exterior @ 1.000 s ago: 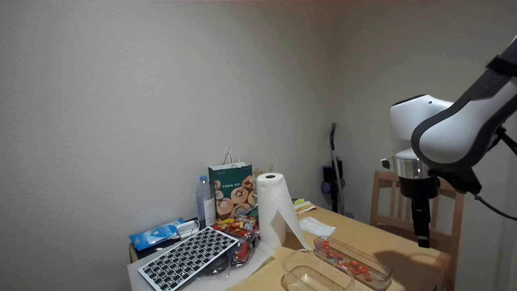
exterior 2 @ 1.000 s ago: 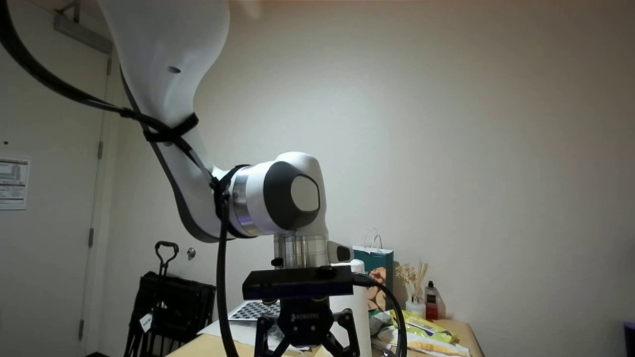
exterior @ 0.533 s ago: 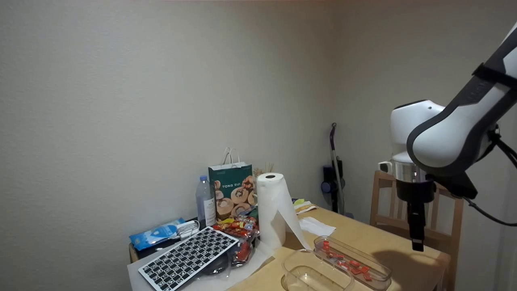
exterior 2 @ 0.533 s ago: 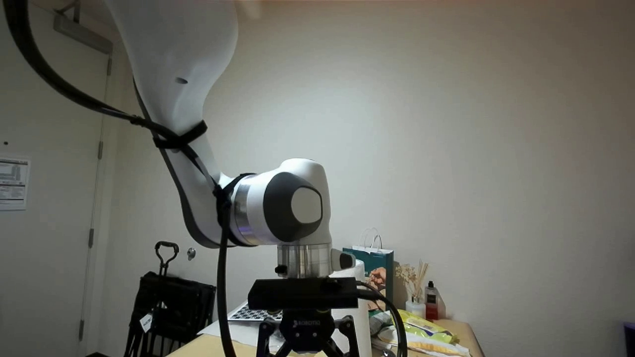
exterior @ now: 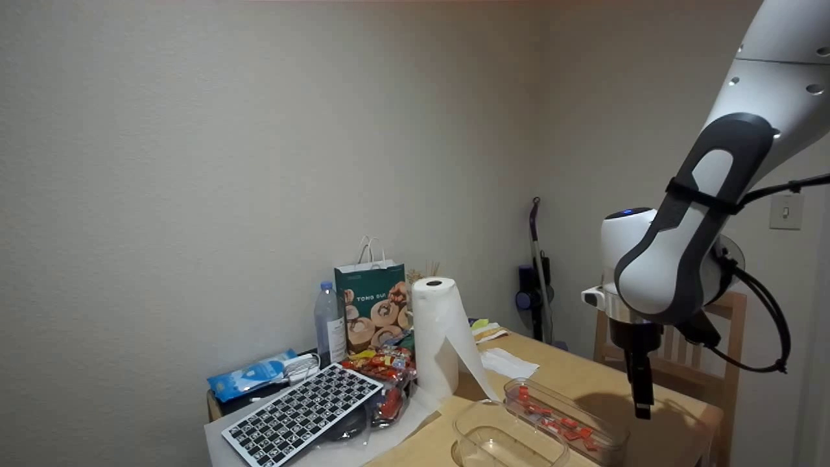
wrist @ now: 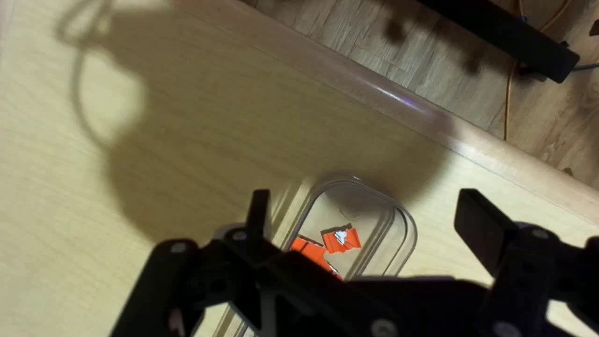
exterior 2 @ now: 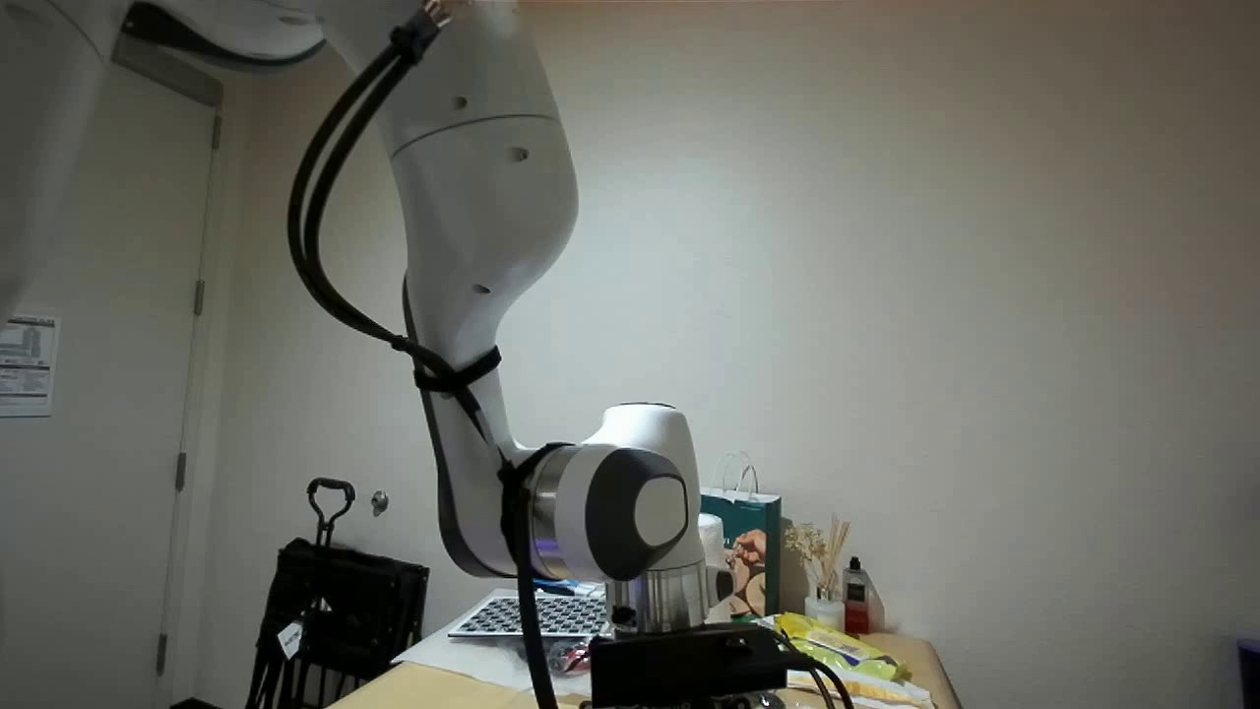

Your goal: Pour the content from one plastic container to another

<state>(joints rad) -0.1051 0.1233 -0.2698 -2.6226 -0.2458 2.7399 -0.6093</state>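
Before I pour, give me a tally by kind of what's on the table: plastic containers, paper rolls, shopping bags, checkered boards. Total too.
Plastic containers: 2
Paper roll: 1
Shopping bag: 1
Checkered board: 1
Total: 5

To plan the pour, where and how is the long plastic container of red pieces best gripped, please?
Probably across both long walls, at the end nearest the open hand, from above: the plastic container sits flat and looks narrow enough to straddle.
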